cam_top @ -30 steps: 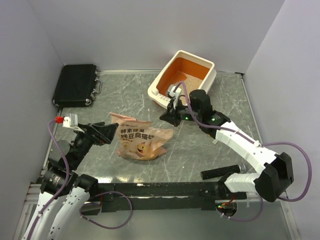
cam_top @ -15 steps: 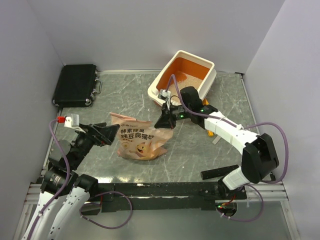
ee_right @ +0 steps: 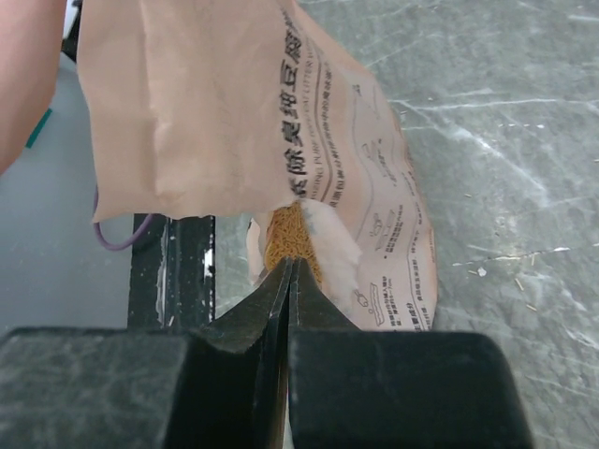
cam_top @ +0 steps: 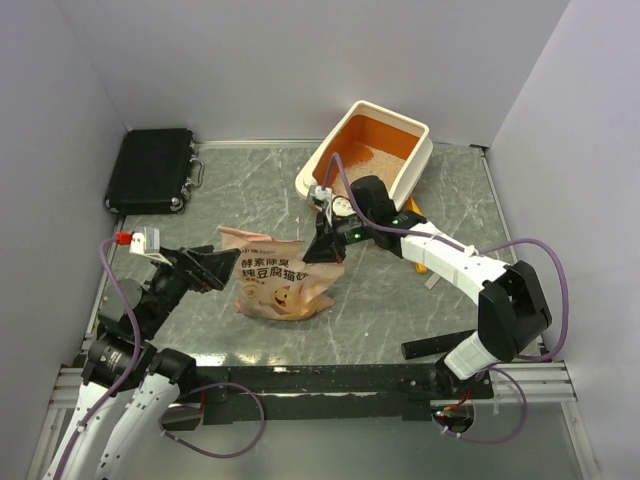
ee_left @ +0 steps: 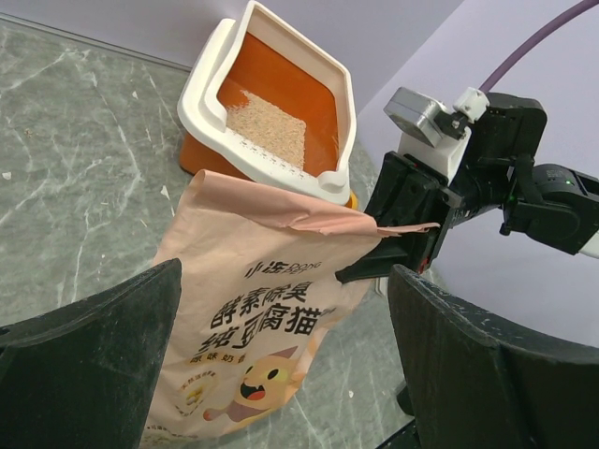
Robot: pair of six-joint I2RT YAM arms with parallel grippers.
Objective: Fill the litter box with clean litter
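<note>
The litter box [cam_top: 322,160], cream outside and orange inside, stands tilted at the back centre, with clean litter [cam_top: 372,157] lying in it. Both also show in the left wrist view: the litter box [ee_left: 208,92] and its litter [ee_left: 270,128]. The peach-pink printed bag [cam_top: 280,282] lies in mid-table. My right gripper [cam_top: 325,250] is shut, its tip at the bag's torn open mouth [ee_right: 206,112], where brownish granules [ee_right: 288,238] show inside. My left gripper [cam_top: 215,268] is open beside the bag's left end, and the bag [ee_left: 262,309] lies just beyond its fingers.
A black case [cam_top: 152,168] lies at the back left. A yellow-orange piece [cam_top: 414,208] shows beside the box, behind the right arm. A black bar [cam_top: 440,345] lies near the right arm's base. Grey walls close in the table on three sides.
My right gripper, still shut, has swung left and toward me from the litter box's front end to the bag's open mouth. The left arm and the bag have not moved.
</note>
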